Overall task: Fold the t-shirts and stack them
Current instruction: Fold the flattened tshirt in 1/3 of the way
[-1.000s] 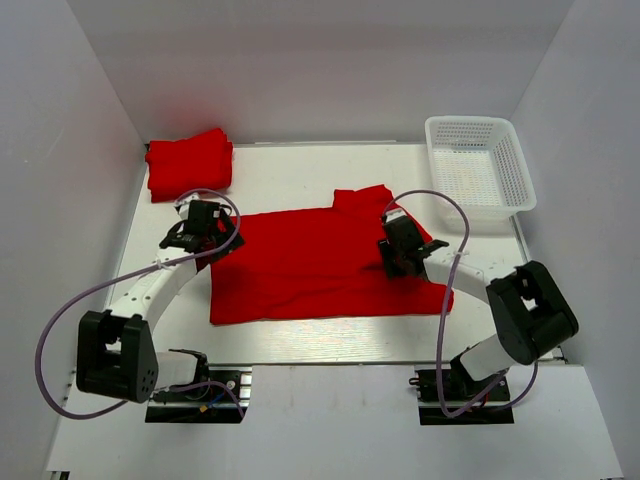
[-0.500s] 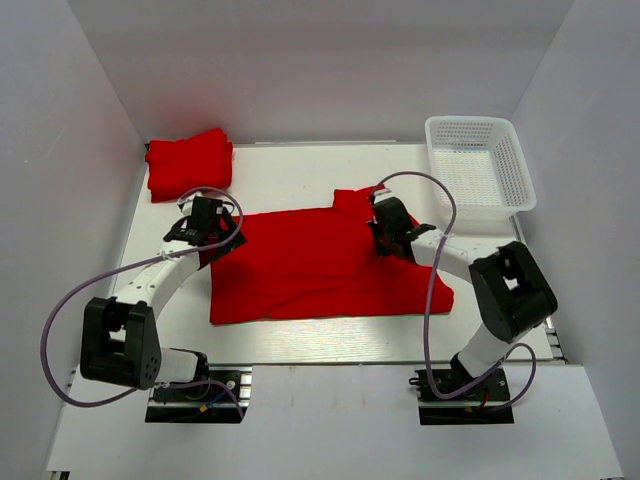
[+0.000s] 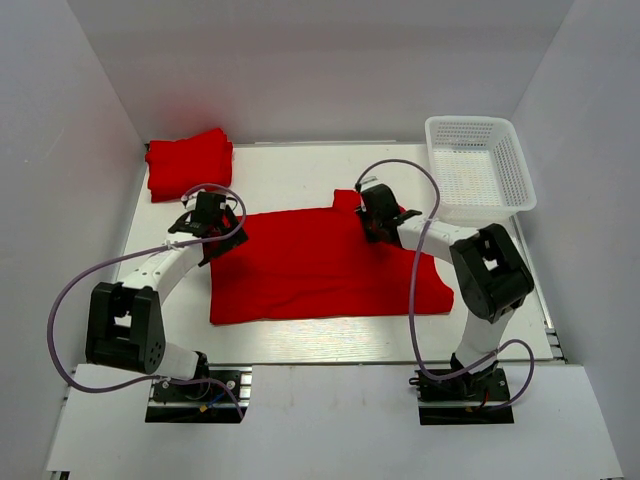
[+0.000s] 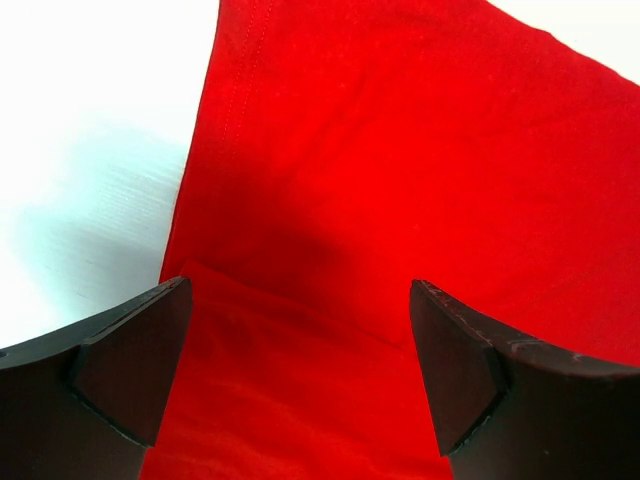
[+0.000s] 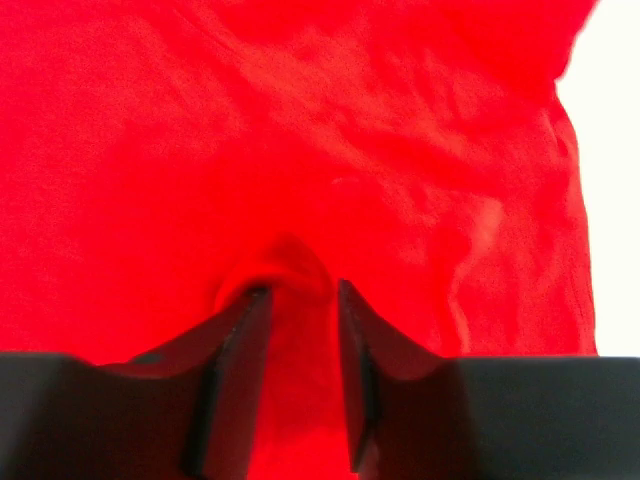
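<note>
The t-shirt (image 3: 320, 270) lies spread out in the middle of the table (image 3: 300, 170), with its long side running left to right. One small part sticks out at its far edge. A pile of folded shirts (image 3: 190, 163) sits in the far left corner, apart from the spread one, and a white basket (image 3: 470, 121) stands in the far right corner.

The right gripper (image 3: 375, 213) is down on the far edge of the t-shirt, beside that small part. In its wrist view the fingers (image 5: 235, 370) stand close together, with a small ridge of red cloth between them, but they are opening and have no hold. The left gripper (image 3: 205, 222) hovers over the far left corner of the t-shirt. Its fingers (image 4: 130, 360) are spread fully wide and hold nothing, and the left hem of the cloth passes below and between them.

I judge that a fold of this t-shirt is only beginning, because neither side is gripped. The next move probably asks the left gripper to go down and close on its corner, and the right one to close on the far edge. Then both arms can lift together and carry the far edge evenly toward the near edge.
</note>
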Action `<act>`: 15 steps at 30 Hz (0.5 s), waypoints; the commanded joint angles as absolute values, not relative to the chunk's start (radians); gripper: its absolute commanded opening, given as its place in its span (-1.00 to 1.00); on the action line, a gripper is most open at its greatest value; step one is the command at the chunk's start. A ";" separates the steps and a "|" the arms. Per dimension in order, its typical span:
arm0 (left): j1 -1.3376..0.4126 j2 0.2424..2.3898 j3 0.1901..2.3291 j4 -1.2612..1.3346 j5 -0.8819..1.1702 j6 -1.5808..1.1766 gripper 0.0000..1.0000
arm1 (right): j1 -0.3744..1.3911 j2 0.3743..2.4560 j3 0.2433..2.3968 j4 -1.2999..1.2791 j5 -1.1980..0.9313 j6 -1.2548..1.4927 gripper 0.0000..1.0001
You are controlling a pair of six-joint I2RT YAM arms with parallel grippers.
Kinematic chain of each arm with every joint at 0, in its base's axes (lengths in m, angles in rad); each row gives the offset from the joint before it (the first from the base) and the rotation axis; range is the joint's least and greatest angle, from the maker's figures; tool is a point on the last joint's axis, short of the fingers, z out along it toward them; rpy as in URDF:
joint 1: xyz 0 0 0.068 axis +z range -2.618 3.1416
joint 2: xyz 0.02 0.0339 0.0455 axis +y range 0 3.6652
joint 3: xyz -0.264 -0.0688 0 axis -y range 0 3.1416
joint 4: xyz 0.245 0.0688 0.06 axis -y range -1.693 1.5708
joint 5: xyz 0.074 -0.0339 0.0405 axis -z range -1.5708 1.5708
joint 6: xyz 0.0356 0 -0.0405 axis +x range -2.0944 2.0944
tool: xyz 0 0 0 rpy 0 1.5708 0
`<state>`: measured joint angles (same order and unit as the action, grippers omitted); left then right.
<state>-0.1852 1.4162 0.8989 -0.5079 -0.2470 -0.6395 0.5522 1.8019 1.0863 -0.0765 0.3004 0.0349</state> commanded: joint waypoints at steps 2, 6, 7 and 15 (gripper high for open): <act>-0.181 1.405 0.939 -0.509 -0.255 -0.632 0.98 | 0.555 1.853 1.175 -0.049 0.197 0.005 -0.06; -0.172 1.405 0.948 -0.529 -0.264 -0.632 0.98 | 0.555 1.878 1.216 -0.041 0.053 0.008 0.36; -0.172 1.405 0.948 -0.540 -0.273 -0.632 0.98 | 0.557 1.881 1.218 -0.035 0.029 0.008 0.77; -0.172 1.448 1.018 -0.560 -0.340 -0.632 0.98 | 0.537 1.910 1.373 -0.041 0.089 0.052 0.81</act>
<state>-0.1780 1.4342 0.9573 -0.5503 -0.2867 -0.6361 0.5507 1.9045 1.2751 -0.0734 0.0319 0.0250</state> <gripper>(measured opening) 0.992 0.904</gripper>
